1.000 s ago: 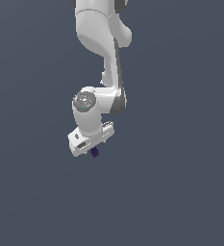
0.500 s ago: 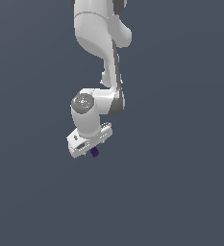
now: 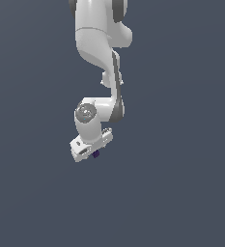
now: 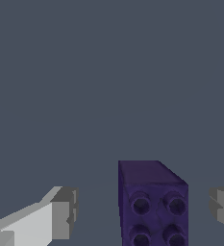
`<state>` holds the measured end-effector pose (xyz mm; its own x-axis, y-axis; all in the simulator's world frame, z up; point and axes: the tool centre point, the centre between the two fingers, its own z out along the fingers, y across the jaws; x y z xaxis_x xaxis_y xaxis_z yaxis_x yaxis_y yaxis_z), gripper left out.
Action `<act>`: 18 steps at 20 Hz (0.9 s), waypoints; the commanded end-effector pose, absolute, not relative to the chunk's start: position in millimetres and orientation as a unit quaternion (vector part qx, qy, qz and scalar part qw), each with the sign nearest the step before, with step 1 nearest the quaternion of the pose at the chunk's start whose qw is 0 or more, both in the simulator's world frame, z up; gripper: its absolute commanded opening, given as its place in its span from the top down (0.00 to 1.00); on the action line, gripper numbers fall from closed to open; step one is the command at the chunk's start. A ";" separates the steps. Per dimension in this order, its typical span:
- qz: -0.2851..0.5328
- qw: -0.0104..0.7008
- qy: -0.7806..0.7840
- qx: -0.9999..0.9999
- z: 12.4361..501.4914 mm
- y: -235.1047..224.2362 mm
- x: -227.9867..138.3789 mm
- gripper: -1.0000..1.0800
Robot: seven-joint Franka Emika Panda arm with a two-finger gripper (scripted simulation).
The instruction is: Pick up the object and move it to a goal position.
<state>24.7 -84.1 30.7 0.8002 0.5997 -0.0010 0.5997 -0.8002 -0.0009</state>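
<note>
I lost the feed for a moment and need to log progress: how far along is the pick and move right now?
Approach looks done: the gripper is at the purple studded block. In hand: in the wrist view the block sits between the fingers, with a gap on both sides, so it is not yet clamped. Whether it rests on the floor cannot be told. Left: close, lift and carry it to the goal, which no view shows.

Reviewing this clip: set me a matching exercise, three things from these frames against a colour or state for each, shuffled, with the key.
Things:
1. block
2. gripper
3. arm

Descriptions:
A. white, reaching down from the top of the exterior view
B. dark purple, with round studs on one face
C. open, a grey pad either side of the block, neither touching

Pairs: 1-B, 2-C, 3-A
</note>
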 end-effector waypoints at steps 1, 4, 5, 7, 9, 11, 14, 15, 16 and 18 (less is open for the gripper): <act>0.000 0.000 -0.316 -0.949 23.4 -84.3 25.3 0.04; 0.000 0.000 -0.316 -0.949 21.9 -84.5 26.2 0.04; 0.000 0.000 -0.316 -0.949 21.9 -84.5 26.2 1.00; 0.000 0.000 -0.316 -0.949 21.9 -84.5 26.2 1.00; 0.000 0.000 -0.316 -0.949 21.9 -84.5 26.2 1.00; 0.000 0.000 -0.316 -0.949 21.9 -84.5 26.2 1.00; 0.000 0.000 -0.316 -0.949 21.9 -84.5 26.2 1.00; 0.000 0.000 -0.316 -0.949 22.0 -84.5 26.1 1.00; 0.000 0.000 -0.316 -0.949 22.2 -84.6 26.3 1.00; 0.000 0.000 -0.316 -0.949 23.6 -85.3 27.6 1.00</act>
